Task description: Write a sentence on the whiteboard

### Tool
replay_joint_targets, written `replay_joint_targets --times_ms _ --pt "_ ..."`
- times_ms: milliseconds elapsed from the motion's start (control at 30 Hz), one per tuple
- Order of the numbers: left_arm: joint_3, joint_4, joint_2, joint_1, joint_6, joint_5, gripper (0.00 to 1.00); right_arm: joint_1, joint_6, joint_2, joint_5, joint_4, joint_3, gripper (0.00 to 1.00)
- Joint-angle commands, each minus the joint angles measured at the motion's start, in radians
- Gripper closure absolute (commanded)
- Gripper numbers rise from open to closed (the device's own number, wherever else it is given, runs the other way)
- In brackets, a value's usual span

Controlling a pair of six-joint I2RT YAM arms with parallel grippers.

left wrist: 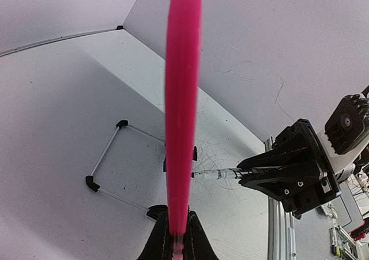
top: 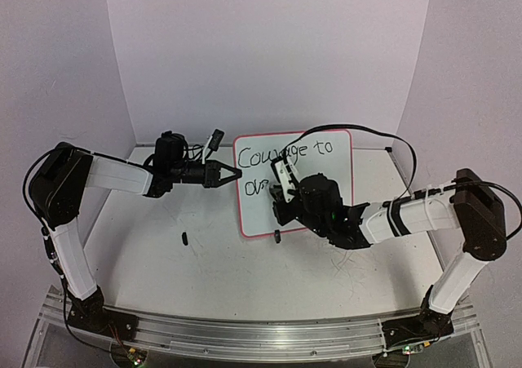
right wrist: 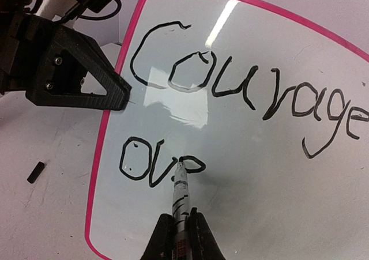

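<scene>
Top external: glossy white pink-framed rectangular whiteboard (top: 326, 201).
Left gripper (top: 236, 175): clamps its left frame.
Right gripper (right wrist: 180, 232): grips thin striped marker (right wrist: 181, 188), tip touching board.

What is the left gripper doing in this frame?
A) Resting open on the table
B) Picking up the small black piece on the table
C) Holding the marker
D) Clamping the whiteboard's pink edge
D: the left gripper is shut on the pink frame of the whiteboard, seen edge-on in its wrist view; the marker is in the right gripper.
</scene>
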Motion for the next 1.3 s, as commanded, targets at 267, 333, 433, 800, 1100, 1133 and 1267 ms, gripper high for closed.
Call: replay_joint_targets --times_ms 267,333,433,800,1100,1133,1267 --pt "0.02 0.022 -0.032 -0.012 0.031 0.043 1.0 -0.002 0.03 -0.013 0.0 -0.023 -0.051 1.0" --pt "0.019 0.022 -0.033 -0.012 0.031 0.043 1.0 -0.002 0.03 -0.017 0.011 -0.027 -0.058 1.0" --pt "0.019 0.022 -0.033 -0.012 0.031 0.045 1.0 -0.002 0.03 -0.028 0.039 -0.033 -0.065 1.0" --pt "0.017 0.022 -0.033 -0.014 0.031 0.044 1.0 -0.002 0.013 -0.11 0.035 -0.036 -0.08 1.0" --pt "0.02 0.022 -0.031 -0.014 0.03 0.046 1.0 -0.038 -0.01 -0.104 -0.048 -0.003 -0.053 1.0" --pt "0.016 0.022 -0.032 -0.014 0.031 0.044 1.0 -0.038 -0.012 -0.094 -0.045 -0.002 -0.044 1.0" --pt "0.016 0.022 -0.032 -0.014 0.032 0.043 1.0 -0.04 -0.026 -0.072 -0.034 0.007 -0.019 1.0"
